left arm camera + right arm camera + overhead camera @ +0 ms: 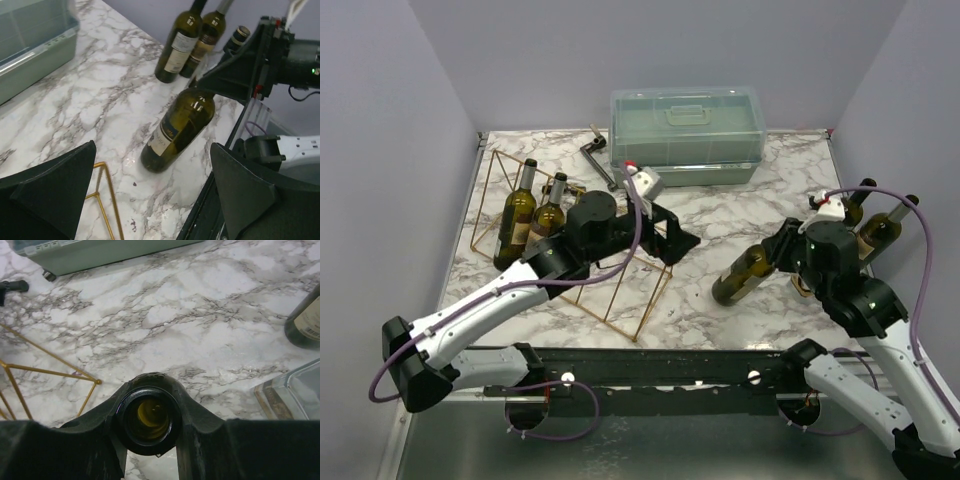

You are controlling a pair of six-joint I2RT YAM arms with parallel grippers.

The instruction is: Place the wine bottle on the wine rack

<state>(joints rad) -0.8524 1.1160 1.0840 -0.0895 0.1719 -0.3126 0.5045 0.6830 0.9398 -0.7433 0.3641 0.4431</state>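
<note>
The gold wire wine rack (620,290) lies at the left of the marble table with two upright bottles (520,212) at its far end. Its wire also shows in the left wrist view (112,200) and the right wrist view (50,372). My right gripper (786,256) is shut on the neck of a dark green wine bottle (742,274), which is tilted with its base low over the table at centre right. The bottle (177,131) points base-first toward my left gripper (150,200), which is open and empty (675,235) beside the rack. The bottle mouth (148,420) sits between my right fingers.
A translucent green lidded box (685,130) stands at the back centre, with a black tool (595,155) to its left. Two more bottles (875,215) stand at the right edge behind my right arm. A clear container corner (290,395) is near the right gripper.
</note>
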